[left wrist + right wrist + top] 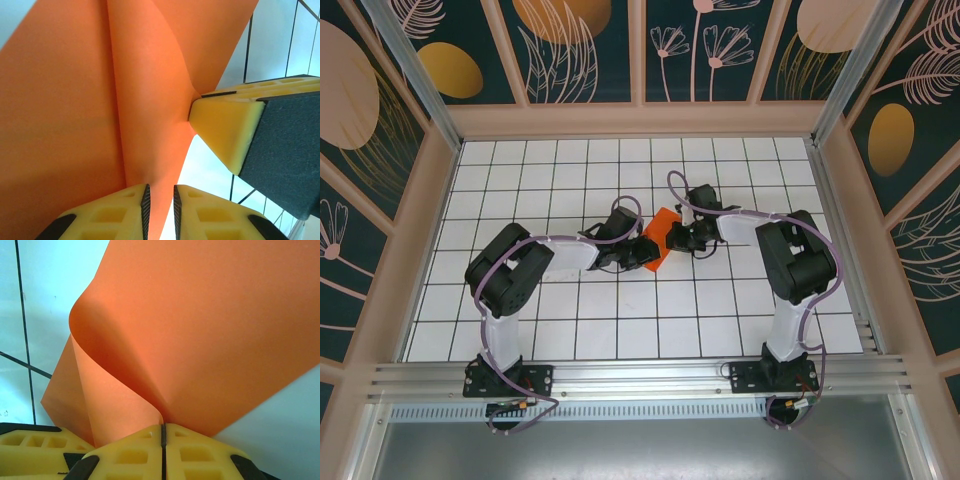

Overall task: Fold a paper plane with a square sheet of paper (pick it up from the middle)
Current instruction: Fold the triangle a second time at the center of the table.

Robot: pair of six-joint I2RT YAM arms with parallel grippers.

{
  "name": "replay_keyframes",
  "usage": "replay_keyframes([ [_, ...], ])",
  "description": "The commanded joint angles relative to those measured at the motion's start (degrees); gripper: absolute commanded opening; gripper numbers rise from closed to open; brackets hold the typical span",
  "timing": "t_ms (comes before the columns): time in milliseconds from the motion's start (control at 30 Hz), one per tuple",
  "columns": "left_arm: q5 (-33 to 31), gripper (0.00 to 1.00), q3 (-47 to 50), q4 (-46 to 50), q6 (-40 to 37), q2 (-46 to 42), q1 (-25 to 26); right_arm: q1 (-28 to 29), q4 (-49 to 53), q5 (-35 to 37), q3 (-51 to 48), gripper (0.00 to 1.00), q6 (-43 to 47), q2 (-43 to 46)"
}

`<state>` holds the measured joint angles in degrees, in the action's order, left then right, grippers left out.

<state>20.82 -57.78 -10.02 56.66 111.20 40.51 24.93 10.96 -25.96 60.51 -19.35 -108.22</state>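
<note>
Top external: the square sheet of paper (658, 240) runs near-to-far between left claw (160, 205) and right claw (163, 432), only the right clenched on it, equally close.

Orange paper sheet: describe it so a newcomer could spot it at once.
Start at the white grid-tiled table and look near its centre. There the right gripper, but not the left gripper, pinches the thin bright orange paper sheet, which curls between them. It is the only orange thing on the table, set against white tiles and dark grippers.
</note>
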Motion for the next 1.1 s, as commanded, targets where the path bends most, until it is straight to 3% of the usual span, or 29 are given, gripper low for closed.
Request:
replay_keyframes([
  [0, -0.9, 0.24, -0.4, 2.4, 0.4, 1.5, -0.1, 0.4, 0.6, -0.3, 1.6, 0.10, 1.3, -1.2],
  [367, -1.3, 0.23, -0.4, 3.2, 0.4, 2.0, -0.1, 0.4, 0.6, -0.1, 1.9, 0.13, 1.2, -1.0],
  [533, -2.5, 0.22, -0.5, 5.1, 0.4, 2.1, -0.1, 0.4, 0.5, 5.6, 1.4, 0.21, -1.2, 2.0],
  [633, -3.1, 0.22, -0.5, 5.8, 0.4, 2.2, -0.1, 0.3, -0.7, 9.6, -0.4, 0.31, -3.4, 5.8],
  [733, -3.2, 0.22, -0.3, 5.8, 0.5, 2.2, -0.1, 0.2, -2.9, 10.1, -3.0, 0.34, -5.1, 9.3],
  [867, -3.5, 0.22, -0.2, 5.9, 0.7, 2.2, -0.1, 0.4, -5.3, 4.2, -5.5, 0.31, -6.6, 10.6],
  [933, -3.6, 0.21, -0.3, 5.9, 0.8, 2.2, -0.1, 1.0, -6.2, 1.0, -6.3, 0.24, -7.1, 10.3],
  [1067, -3.7, 0.21, -0.3, 6.1, 0.8, 2.3, -0.1, 2.6, -7.6, -1.2, -7.5, 0.18, -7.3, 10.3],
])
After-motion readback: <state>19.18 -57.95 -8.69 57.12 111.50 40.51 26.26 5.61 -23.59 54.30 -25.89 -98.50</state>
